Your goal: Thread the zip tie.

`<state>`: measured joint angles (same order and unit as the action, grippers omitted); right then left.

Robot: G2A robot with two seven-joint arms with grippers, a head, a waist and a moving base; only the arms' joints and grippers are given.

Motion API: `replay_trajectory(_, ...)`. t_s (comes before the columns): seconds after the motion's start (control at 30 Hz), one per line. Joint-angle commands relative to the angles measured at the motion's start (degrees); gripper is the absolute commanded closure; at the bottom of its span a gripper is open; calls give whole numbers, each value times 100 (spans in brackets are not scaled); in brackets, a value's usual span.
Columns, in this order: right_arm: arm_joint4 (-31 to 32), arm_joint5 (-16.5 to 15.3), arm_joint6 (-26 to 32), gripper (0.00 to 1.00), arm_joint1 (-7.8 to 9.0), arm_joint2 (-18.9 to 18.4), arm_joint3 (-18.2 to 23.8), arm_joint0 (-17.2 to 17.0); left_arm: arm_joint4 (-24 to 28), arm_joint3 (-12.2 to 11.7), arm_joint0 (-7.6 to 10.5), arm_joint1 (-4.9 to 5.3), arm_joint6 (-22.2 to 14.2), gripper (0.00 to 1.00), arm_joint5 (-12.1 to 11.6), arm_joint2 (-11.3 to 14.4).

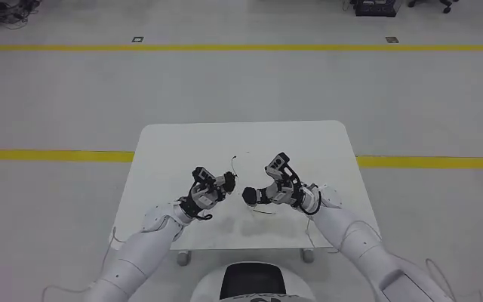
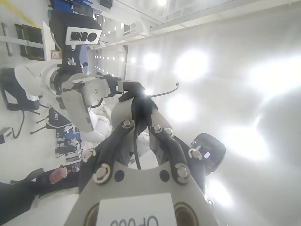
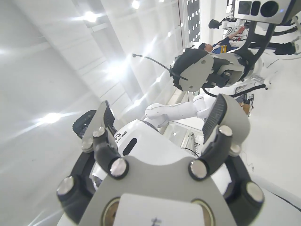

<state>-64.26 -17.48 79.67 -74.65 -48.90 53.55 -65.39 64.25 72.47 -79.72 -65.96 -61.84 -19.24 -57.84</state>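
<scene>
Working above a white table (image 1: 317, 143), with both arms raised over its near half. Gripping a thin black zip tie (image 2: 164, 92) in the left gripper (image 2: 143, 105), fingers pressed together on the strap partway along its length. From that pinch, curving out into free air and ending in the small square head (touching nothing there). On the other side of the pinch, running back between the fingers toward the palm. Seen from the top view, arcing up from the left gripper (image 1: 226, 181) toward the table's middle; cannot tell from there how far off the surface. Holding the right gripper (image 3: 163, 102) spread wide, ribbed pads facing each other with nothing between them. Pointing it toward the left gripper (image 3: 179, 77), with the zip tie (image 3: 152, 61) sticking out sideways from those closed fingers. In the top view, placing the right gripper (image 1: 250, 195) just beside the left one, close but apart, and off to the side of the strap's free end.
</scene>
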Motion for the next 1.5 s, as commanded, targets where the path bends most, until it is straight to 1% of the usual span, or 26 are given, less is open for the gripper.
replay_trajectory(0.0, -79, 31, -3, 19, -52, 63, -65, 30, -9, -46, 31, -19, 4, 100, -24, 24)
replay_trajectory(0.03, -104, 45, -3, 25, -76, 97, -90, 43, -46, -61, 43, -27, 21, 100, -24, 18)
replay_trajectory(0.07, -125, 51, -3, 29, -97, 126, -119, 60, -70, -67, 44, -37, 29, 100, -24, 19)
replay_trajectory(0.13, -152, 53, -3, 42, -145, 194, -187, 101, -93, -85, 39, -59, 24, 100, -24, 19)
replay_trajectory(0.2, -168, 36, -3, 51, -188, 241, -281, 147, -115, -105, 39, -78, 15, 100, -24, 10)
replay_trajectory(0.43, -205, 10, -3, 55, -302, 305, -548, 261, -139, -145, 20, -120, -56, 100, -24, -39)
replay_trajectory(0.63, -211, 12, -3, 58, -354, 313, -619, 294, -174, -183, 18, -144, -98, 100, -24, -47)
replay_trajectory(0.67, -210, 13, -3, 59, -360, 314, -624, 296, -178, -188, 19, -147, -99, 100, -24, -48)
replay_trajectory(0.73, -205, 14, -3, 64, -370, 315, -634, 302, -188, -198, 22, -152, -100, 100, -24, -52)
replay_trajectory(0.8, -198, 14, -3, 65, -379, 315, -642, 308, -194, -203, 21, -156, -103, 100, -24, -59)
replay_trajectory(0.87, -187, 18, -3, 68, -386, 314, -650, 311, -199, -206, 18, -160, -105, 100, -24, -67)
replay_trajectory(0.9, -180, 19, -3, 71, -388, 313, -654, 313, -201, -208, 17, -162, -106, 100, -24, -70)
replay_trajectory(1.1, -140, 26, -3, 76, -399, 300, -680, 319, -205, -212, 14, -171, -115, 100, -24, -86)
replay_trajectory(1.2, -127, 26, -3, 80, -400, 282, -698, 319, -211, -212, 13, -174, -124, 100, -20, -93)
replay_trajectory(1.47, -89, 31, -3, 81, -411, 231, -797, 326, -201, -199, -1, -178, -156, 100, -5, -129)
